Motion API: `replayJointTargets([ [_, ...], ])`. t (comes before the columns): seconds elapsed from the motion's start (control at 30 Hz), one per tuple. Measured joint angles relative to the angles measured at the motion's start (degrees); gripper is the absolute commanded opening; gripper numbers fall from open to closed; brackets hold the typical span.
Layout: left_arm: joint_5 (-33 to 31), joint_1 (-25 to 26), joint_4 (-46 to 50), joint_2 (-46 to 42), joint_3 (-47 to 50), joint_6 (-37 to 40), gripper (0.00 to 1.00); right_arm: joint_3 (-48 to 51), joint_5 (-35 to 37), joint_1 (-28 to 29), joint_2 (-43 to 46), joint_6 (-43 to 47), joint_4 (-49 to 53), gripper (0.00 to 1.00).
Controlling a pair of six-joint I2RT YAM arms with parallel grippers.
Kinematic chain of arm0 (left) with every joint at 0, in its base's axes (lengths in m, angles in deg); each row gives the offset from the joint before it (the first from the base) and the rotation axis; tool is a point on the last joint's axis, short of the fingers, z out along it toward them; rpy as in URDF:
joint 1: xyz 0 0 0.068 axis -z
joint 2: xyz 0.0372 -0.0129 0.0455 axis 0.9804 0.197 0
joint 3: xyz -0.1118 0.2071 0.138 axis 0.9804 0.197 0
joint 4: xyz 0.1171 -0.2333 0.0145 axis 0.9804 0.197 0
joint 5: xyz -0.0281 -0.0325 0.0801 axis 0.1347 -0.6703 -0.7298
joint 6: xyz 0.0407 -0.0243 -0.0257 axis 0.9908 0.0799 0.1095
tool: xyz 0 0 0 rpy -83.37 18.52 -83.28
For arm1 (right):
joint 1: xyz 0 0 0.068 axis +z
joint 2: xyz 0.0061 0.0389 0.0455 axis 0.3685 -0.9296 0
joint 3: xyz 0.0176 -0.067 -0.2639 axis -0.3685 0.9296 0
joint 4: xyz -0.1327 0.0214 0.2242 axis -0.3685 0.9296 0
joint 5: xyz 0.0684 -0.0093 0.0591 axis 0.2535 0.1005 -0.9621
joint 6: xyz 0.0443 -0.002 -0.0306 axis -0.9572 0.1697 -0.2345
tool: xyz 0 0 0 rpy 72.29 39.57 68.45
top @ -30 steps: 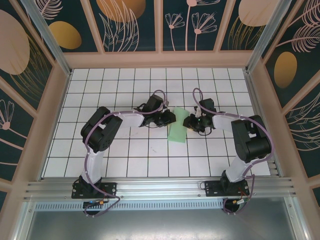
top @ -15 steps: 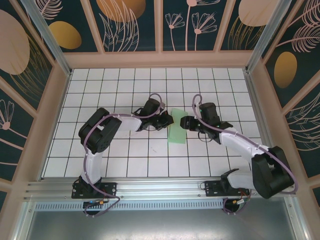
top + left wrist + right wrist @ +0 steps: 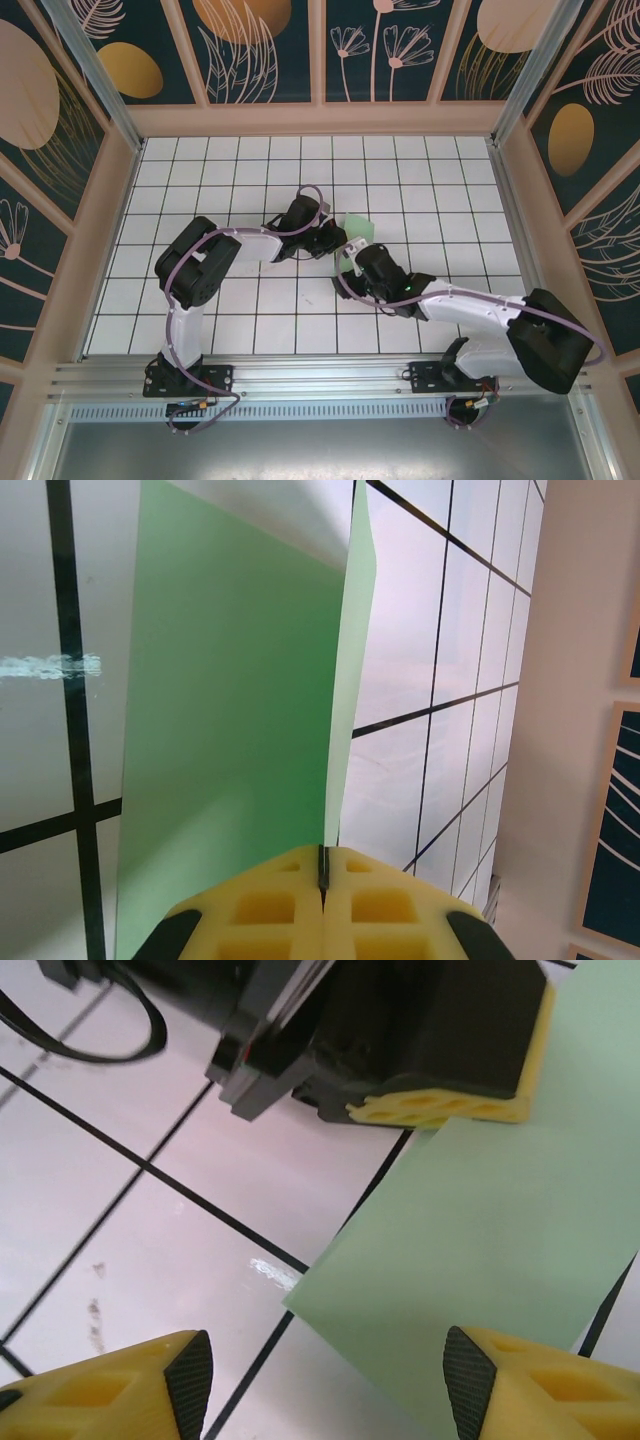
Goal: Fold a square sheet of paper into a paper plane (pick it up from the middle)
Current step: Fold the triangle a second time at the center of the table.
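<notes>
Around mid-table, slightly right of centre on the white, black-lined gridded tabletop (image 3: 230, 300): thin pale mint-green square sheet of paper (image 3: 360, 226), plain and unmarked, partly covered in the overhead view by both arms. Gripped at its left edge by the black left gripper (image 3: 333, 240), reaching in from the left with the arm bent low over the grid. From the left wrist camera: left gripper (image 3: 322, 880) clenched, yellow foam pads (image 3: 260, 910) pressed tight together with the sheet (image 3: 230, 730) running into the seam between them. Broad green face spreading away on the left of that seam, narrow paler strip standing almost edge-on on its right, white grid squares on either side. Impossible to tell whether the held part rests on the tabletop or hangs just above it. At the sheet's near end in the overhead view: black right gripper (image 3: 350, 262), arm stretched low from the near right corner. From the right wrist camera: right gripper (image 3: 320, 1390) released, yellow fingertips (image 3: 110, 1385) with dark inner faces set wide apart, grasping nothing. Between and beyond them, the sheet's corner (image 3: 500, 1230) over the grid lines. Farther off, the left gripper (image 3: 445, 1110) at the sheet's edge, pads touching the green paper.
</notes>
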Motion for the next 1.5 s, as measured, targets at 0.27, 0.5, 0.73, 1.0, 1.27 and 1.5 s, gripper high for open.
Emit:
replayJointTargets([
  [0.27,0.0,0.0,0.4,0.0,0.0,0.0,0.08,-3.5,11.2,4.2,-8.2,5.0,-1.2,0.63],
  [0.5,0.0,0.0,1.3,0.0,-0.3,0.1,0.09,-4.7,15.8,5.5,-11.2,8.1,-1.9,0.47],
  [0.73,-0.2,0.0,2.4,0.0,-1.5,0.7,0.09,-5.3,19.2,6.7,-12.2,8.7,-1.8,0.31],
  [1.0,-1.1,0.0,4.0,0.0,-1.6,1.4,0.12,-5.7,20.5,6.8,-12.2,8.5,-1.8,0.07],
  [1.27,-1.9,0.0,5.2,-0.5,-1.7,2.4,0.29,-5.8,18.5,6.1,-12.1,8.1,-1.9,0.0],
  [1.5,-4.8,-0.7,6.3,-4.3,-0.7,3.1,0.49,-5.8,10.9,3.2,-9.9,6.8,-1.8,0.0],
])
